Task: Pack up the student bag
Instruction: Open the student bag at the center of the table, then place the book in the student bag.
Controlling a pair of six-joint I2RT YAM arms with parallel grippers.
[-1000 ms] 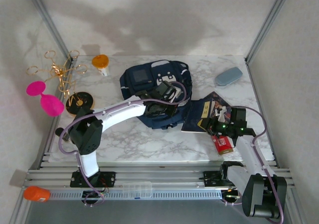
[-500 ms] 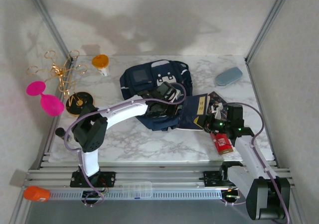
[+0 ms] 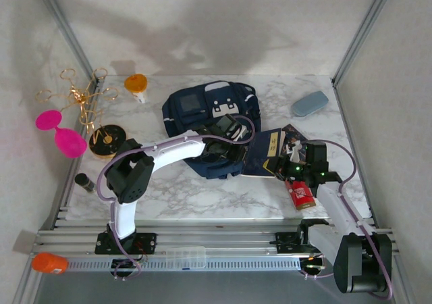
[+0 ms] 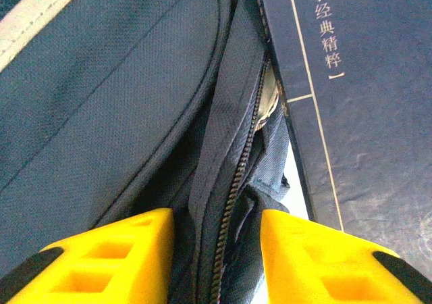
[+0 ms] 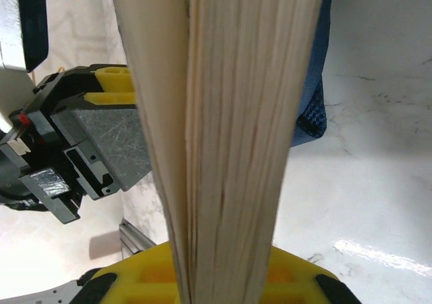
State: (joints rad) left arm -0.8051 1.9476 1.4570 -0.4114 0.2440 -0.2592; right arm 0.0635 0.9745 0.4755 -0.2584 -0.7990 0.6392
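Observation:
The student bag (image 3: 202, 108), navy with white trim, lies in the middle of the marble table. My left gripper (image 3: 233, 154) is at its near right edge. In the left wrist view its yellow fingers (image 4: 135, 250) stand apart, open, astride the bag's zipper edge (image 4: 236, 182). A dark blue book (image 3: 266, 148) with gold lettering stands tilted beside the bag opening, its cover (image 4: 364, 115) right next to the zipper. My right gripper (image 3: 287, 165) is shut on the book's near end; the page edges (image 5: 236, 115) rise between its yellow fingers (image 5: 223, 270).
A red packet (image 3: 302, 194) lies by the right arm. A grey-blue case (image 3: 309, 103) sits at the back right, an orange bottle (image 3: 136, 84) at the back left. A gold stand (image 3: 77, 101), pink discs (image 3: 57, 132) and a black disc (image 3: 106, 140) crowd the left edge.
My left gripper has come down, open, onto the bag's zipper edge. My right gripper has carried the book left, up against the bag opening.

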